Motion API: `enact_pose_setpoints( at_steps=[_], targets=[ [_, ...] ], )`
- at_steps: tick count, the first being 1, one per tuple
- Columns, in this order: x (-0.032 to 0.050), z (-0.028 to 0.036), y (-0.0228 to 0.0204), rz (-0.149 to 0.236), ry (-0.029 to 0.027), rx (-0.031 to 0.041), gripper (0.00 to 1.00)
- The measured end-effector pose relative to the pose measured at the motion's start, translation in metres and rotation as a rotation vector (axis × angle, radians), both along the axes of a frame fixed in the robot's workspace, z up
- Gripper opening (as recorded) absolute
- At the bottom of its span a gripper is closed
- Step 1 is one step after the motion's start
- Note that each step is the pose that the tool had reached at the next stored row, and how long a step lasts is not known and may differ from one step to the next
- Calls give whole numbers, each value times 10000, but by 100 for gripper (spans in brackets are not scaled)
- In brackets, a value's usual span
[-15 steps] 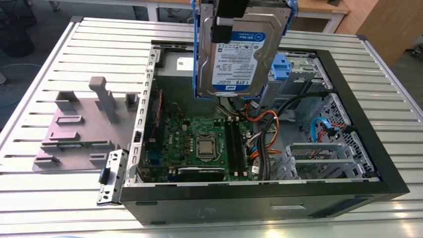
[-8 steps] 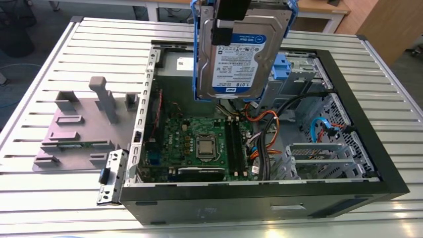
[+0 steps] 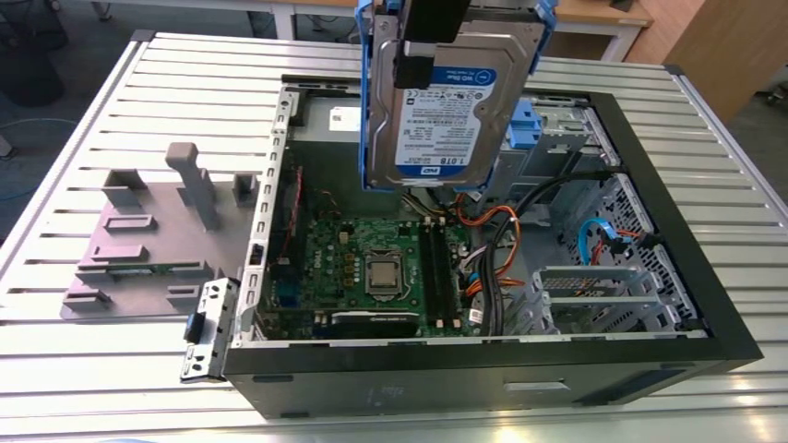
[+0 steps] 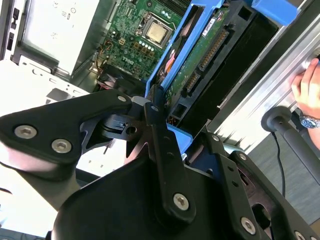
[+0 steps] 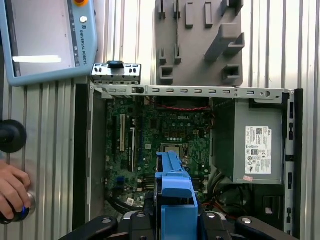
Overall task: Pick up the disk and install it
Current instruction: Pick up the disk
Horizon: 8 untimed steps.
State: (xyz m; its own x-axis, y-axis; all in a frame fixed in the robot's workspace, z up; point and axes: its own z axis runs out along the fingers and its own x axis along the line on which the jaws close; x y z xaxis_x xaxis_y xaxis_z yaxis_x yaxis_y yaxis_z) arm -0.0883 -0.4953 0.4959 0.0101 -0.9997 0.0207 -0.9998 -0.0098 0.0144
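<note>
The gripper is closest to me, and its black fingers are clamped on one end of the disk. The disk hangs in the air from that grip. It is a flat silver hard drive with a blue-and-white label, and blue plastic rails run along both long edges. In the second wrist view I see its green circuit-board face. It hangs on end with its long axis nearly vertical. The label faces the exterior camera and the free end points down into the open computer case.

Below that end lies the green motherboard, with a bundle of cables beside it. The grey power supply sits inside the case's far wall. The case lies on the slatted metal worktop. A grey fixture stands toward the worktop's edge on the exterior view's left. A person's hand rests at a worktop edge, near a teach pendant.
</note>
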Motion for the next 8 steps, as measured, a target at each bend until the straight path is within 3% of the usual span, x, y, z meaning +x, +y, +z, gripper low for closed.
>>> enact_pose_setpoints(
  at_steps=[3, 8],
  targets=[
    [0, -8, -18, -1, 0, 83, 36],
    [1, -25, -38, -81, -1, 302, 36]
  ],
)
